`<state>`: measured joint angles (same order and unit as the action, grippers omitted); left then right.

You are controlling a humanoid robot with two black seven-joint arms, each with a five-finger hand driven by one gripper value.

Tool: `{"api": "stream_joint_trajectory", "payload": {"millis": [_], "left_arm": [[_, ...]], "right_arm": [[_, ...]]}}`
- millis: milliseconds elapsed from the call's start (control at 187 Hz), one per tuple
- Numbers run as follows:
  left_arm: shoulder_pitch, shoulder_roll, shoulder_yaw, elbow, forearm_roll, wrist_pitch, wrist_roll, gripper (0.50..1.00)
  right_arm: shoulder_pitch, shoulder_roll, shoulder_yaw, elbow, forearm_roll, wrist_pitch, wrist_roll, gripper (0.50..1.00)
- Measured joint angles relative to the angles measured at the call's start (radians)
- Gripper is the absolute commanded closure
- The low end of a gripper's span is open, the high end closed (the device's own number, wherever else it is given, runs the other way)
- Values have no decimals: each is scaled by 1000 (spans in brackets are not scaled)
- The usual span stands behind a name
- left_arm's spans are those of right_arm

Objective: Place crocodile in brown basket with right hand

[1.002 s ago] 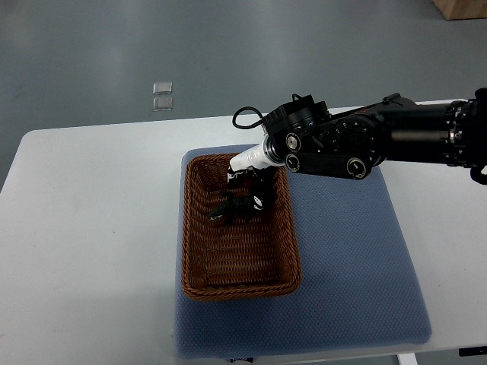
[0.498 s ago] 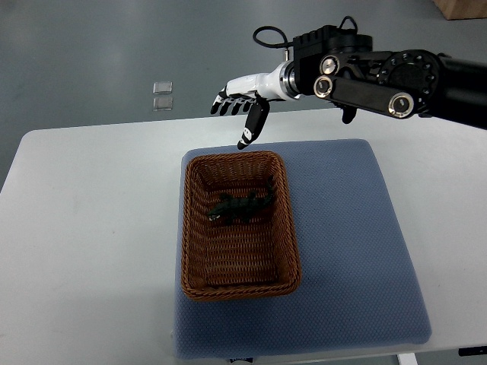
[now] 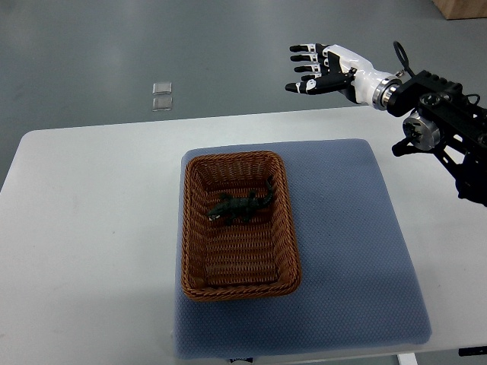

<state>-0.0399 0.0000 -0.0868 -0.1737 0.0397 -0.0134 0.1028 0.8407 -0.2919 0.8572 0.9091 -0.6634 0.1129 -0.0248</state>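
Note:
A dark green toy crocodile (image 3: 242,205) lies inside the brown wicker basket (image 3: 199,284), in its upper half, head toward the left. My right hand (image 3: 313,70) is raised high beyond the table's far edge, up and to the right of the basket. Its white fingers with black tips are spread and hold nothing. The black right arm (image 3: 441,122) comes in from the right edge.
The basket stands on a blue-grey mat (image 3: 358,251) on a white table (image 3: 84,228). Two small clear squares (image 3: 162,95) lie on the grey floor beyond the table. A brown box corner (image 3: 464,7) shows at the top right.
The right hand let go of the crocodile inside the basket, then rose and swung away to the upper right with its fingers spread. The crocodile stays lying in the basket.

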Motion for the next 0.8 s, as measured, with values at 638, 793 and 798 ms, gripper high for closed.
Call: {"api": "stream_joint_trajectory", "payload": {"millis": [638, 793, 798], "left_arm": [[0, 0, 1, -4, 0, 0, 0, 500], [0, 0, 1, -6, 0, 0, 0, 500], [0, 0, 1, -6, 0, 0, 0, 500]], "right_arm": [[-194, 163, 315, -133, 591, 14, 128, 576], [-209, 166, 315, -132, 593, 28, 136, 576], [-210, 166, 315, -132, 593, 29, 136, 574]]}}
